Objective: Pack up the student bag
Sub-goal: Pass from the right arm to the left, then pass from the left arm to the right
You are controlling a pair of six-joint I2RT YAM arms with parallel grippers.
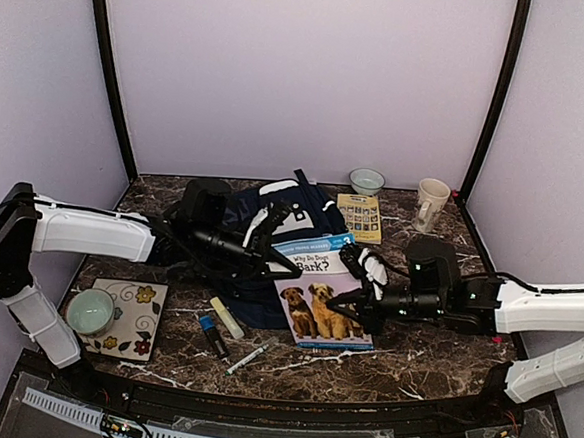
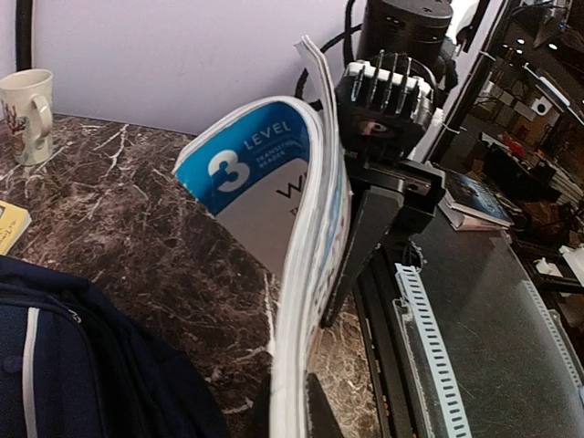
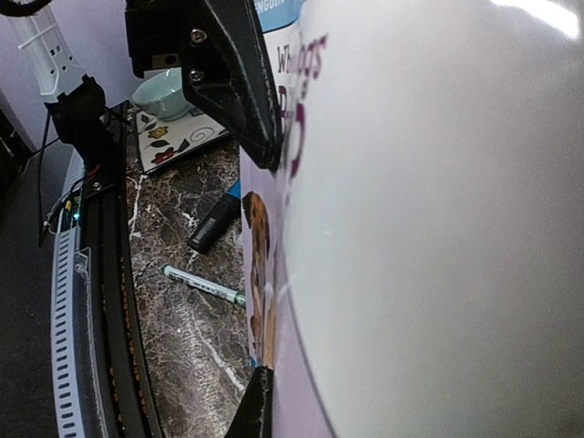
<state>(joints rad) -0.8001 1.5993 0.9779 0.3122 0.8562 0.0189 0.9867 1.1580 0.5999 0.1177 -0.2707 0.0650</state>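
The student bag [image 1: 295, 211], navy with white stripes, lies at the back middle of the table; its dark fabric fills the lower left [image 2: 82, 365] of the left wrist view. A thin book with three dogs on its cover [image 1: 322, 296] is lifted and bowed between both arms. My left gripper [image 1: 286, 269] is shut on the book's left edge, the pages [image 2: 297, 365] pinched between its fingers. My right gripper [image 1: 344, 308] is shut on the right edge. The book's cover [image 3: 420, 228] fills the right wrist view, where only one right finger [image 3: 260, 406] shows.
A mug [image 1: 432, 202], a small bowl [image 1: 366, 180] and a yellow booklet [image 1: 359, 217] stand at the back right. A floral tile [image 1: 137, 318] with a cup [image 1: 91, 310] sits front left. A yellow highlighter [image 1: 227, 317], black marker [image 1: 212, 334] and pen [image 1: 247, 357] lie near the front.
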